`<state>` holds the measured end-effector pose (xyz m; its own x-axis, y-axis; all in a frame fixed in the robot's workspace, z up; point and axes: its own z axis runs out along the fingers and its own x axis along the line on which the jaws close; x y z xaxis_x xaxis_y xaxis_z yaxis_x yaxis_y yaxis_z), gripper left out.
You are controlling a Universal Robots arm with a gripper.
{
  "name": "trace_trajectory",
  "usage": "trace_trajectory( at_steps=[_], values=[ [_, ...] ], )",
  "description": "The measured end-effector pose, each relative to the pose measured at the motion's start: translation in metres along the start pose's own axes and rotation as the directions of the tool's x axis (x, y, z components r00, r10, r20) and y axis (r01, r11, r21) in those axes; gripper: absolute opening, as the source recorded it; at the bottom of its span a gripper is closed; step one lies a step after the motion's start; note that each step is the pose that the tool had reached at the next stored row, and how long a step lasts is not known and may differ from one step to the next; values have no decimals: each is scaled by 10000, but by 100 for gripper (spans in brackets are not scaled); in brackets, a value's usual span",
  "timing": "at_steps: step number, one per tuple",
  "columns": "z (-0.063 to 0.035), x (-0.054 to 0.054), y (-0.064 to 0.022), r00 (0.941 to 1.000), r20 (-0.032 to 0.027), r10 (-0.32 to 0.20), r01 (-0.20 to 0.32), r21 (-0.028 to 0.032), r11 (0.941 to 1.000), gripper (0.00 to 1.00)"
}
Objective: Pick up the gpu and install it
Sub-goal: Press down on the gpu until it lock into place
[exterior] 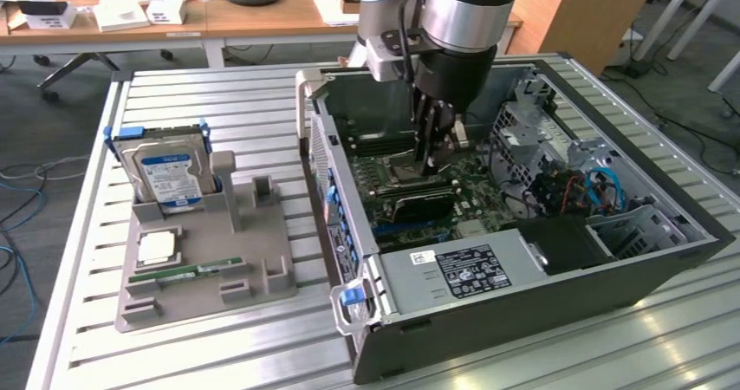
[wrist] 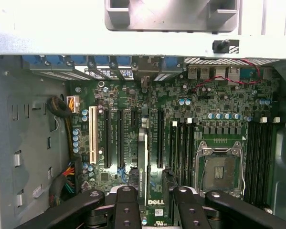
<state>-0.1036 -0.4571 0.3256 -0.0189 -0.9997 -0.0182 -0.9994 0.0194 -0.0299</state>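
1. Wrist view, lower middle of the frame: gripper (wrist: 154, 210), fingers drawn in on either side of the gpu (wrist: 143, 167) but not gripping it.
2. The gpu: a thin card seen edge-on, standing upright over the motherboard (wrist: 133, 95). It runs parallel to the black expansion slots (wrist: 107, 138) and lies left of the empty CPU socket (wrist: 218, 167) in the frame. Whether its contact edge sits in a slot cannot be told.
3. Exterior view, upper middle: the arm (exterior: 463, 17) reaches down into the open computer case (exterior: 647, 269), with the fingers ending just over the board.
4. Handling, as judged: light, stiff and flat. It is fragile at the contact edge and the mounted parts, and its smooth faces could tilt in a narrow pinch.
5. Hold, as judged: the top edge near mid-length, to be gripped across the two flat faces and well clear of the contact edge.
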Motion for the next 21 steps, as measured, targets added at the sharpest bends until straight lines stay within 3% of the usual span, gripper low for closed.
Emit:
trace_trajectory(
  at_steps=[9, 14, 21],
  values=[
    [0, 0, 0, 10000, 0, 0, 0, 0, 10000, 32],
    [0, 0, 0, 10000, 0, 0, 0, 0, 10000, 11],
    [0, 0, 0, 10000, 0, -1, 1, 0, 10000, 11]
  ],
)
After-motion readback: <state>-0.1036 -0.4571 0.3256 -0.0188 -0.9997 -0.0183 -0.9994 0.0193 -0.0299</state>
